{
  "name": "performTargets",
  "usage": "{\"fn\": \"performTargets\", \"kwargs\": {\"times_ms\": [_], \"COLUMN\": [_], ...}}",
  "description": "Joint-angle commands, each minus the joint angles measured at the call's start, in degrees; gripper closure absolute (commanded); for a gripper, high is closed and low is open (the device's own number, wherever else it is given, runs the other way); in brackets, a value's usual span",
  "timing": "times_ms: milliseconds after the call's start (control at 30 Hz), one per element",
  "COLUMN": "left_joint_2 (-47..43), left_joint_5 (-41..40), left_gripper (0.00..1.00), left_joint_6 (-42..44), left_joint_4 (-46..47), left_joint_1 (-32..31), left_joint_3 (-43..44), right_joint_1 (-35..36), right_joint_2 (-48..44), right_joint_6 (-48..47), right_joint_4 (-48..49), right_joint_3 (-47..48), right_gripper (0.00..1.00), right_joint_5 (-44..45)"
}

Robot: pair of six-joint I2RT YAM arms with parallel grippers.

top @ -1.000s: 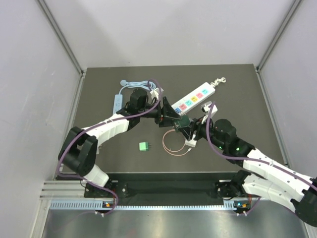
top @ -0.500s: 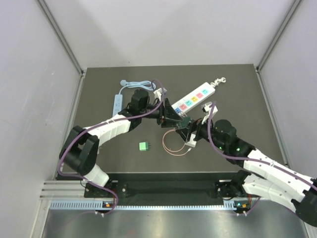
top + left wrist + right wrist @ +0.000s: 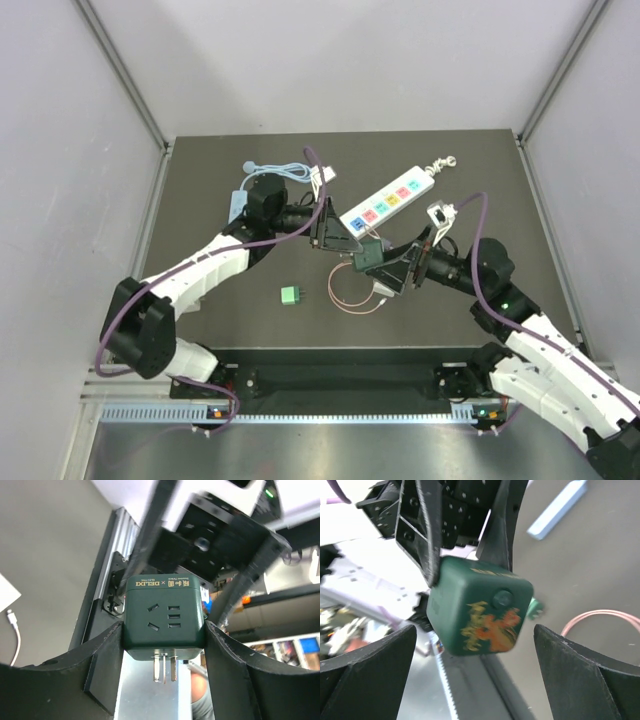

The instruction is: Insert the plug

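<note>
The green cube plug [image 3: 165,615] is up off the table [image 3: 480,180], pinched from both sides by the left gripper [image 3: 343,243], whose fingers [image 3: 105,665] press flat against its flanks. Its metal prongs [image 3: 165,667] stick out free, with nothing on them. The right gripper [image 3: 475,640] faces the cube from the other side, spread wide, with daylight between its fingers and the cube.

This looks like a hand-over between the arms; nothing is seated yet. The white power strip [image 3: 388,202] lies slantwise just beyond the cube. The next move calls for the right gripper to close on the cube, then the left to let go. The strip looks loose on the table, so the freed left gripper may need to steady it.

The left wrist view gives the cube's socket face and the prongs. The right wrist view gives the opposite face, with a round button and an orange print, but no prongs. The top view shows the strip, plus a pink cable loop [image 3: 355,297] and a small green block [image 3: 291,295] nearer the arm bases.
</note>
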Motion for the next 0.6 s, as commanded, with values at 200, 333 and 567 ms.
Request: {"fn": "performTargets", "kwargs": {"times_ms": [200,333,567], "left_joint_2": [-6.8,-6.8,-7.5], "left_joint_5": [2.3,1.0,-0.6], "left_gripper": [1.0,1.0,1.0], "left_joint_6": [4.4,6.2,5.7], "left_joint_4": [4.5,2.1,3.4], "left_joint_1": [-3.5,-5.1,-5.9], "left_joint_3": [2.7,3.7,3.8], "right_joint_1": [-2.4,-2.4,-2.4], "right_joint_2": [0.2,0.2,-1.3], "right_joint_6": [8.3,10.9,13.7], "right_joint_4": [7.8,11.6,13.7], "right_joint_3": [4.7,4.2,3.1], "right_gripper": [0.1,0.18,0.36], "right_joint_5": [-13.8,-16.1,-16.4]}}
